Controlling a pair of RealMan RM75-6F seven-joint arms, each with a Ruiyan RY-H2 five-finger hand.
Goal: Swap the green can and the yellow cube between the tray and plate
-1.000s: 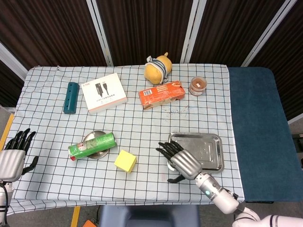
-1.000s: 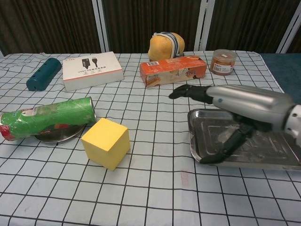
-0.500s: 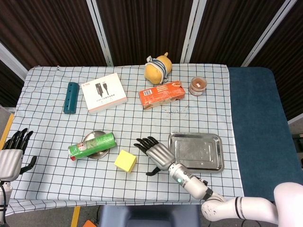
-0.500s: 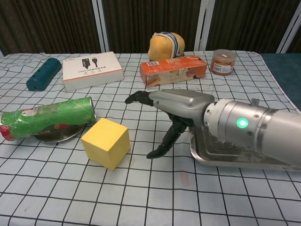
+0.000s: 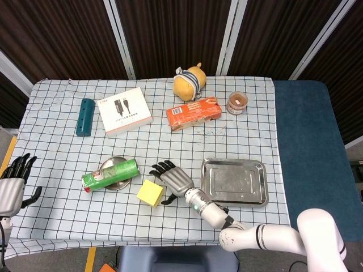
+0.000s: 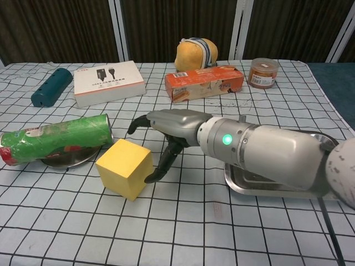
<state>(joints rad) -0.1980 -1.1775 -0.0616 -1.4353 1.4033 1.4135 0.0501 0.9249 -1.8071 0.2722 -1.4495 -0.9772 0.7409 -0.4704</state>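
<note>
The yellow cube sits on the cloth between plate and tray. My right hand hovers just right of the cube, fingers spread and thumb down near its right face, holding nothing. The green can lies on its side across the small round metal plate. The metal tray at the right is empty. My left hand stays at the table's left edge, fingers apart, seen only in the head view.
At the back lie a teal case, a white box, an orange box, a plush toy and a small jar. A dark blue surface borders the table's right side.
My right hand has swept left from over the tray's left rim to beside the yellow cube. The left hand has drifted slightly left. Can and cube have not moved.
</note>
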